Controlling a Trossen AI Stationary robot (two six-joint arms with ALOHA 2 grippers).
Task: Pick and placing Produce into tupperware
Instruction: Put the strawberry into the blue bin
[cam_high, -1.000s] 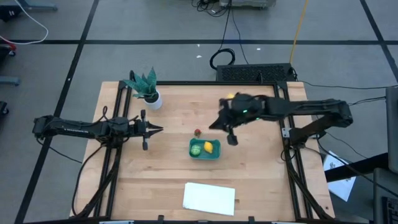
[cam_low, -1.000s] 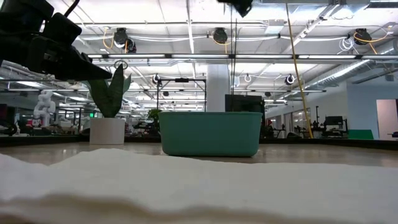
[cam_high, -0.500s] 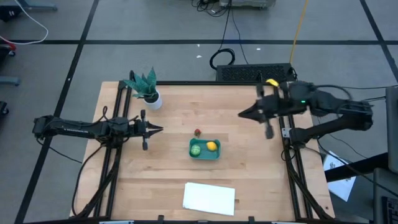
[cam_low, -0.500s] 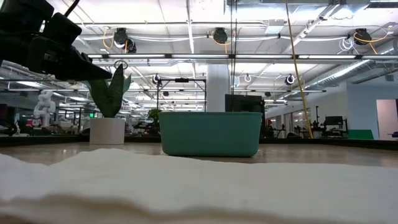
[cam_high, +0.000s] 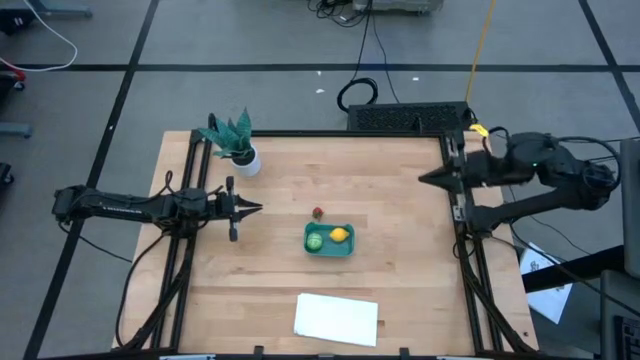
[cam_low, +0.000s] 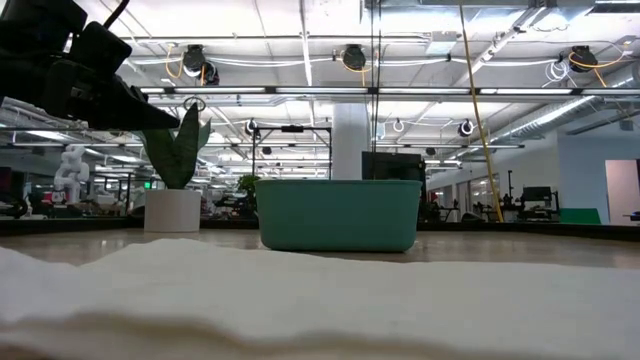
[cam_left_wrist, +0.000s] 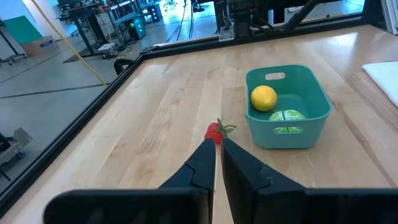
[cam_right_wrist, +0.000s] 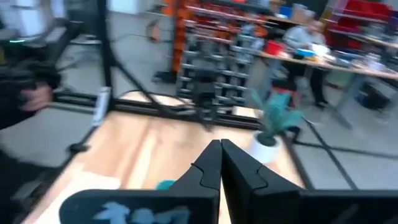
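Inside the tupperware (cam_high: 330, 240) lie lime (cam_high: 316, 240) and lemon (cam_high: 340, 236); the strawberry (cam_high: 318, 212) sits just outside its rim. Well apart, left gripper (cam_high: 258, 208) and right gripper (cam_high: 422, 178) are pinched together, empty.

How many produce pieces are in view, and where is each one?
3. The lemon and green piece lie in the tupperware; the red one lies on the table beside it.

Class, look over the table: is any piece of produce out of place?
Yes. The red piece lies on the bare wood just outside the teal tupperware, off its far left corner, while the green one and the lemon already sit inside it.
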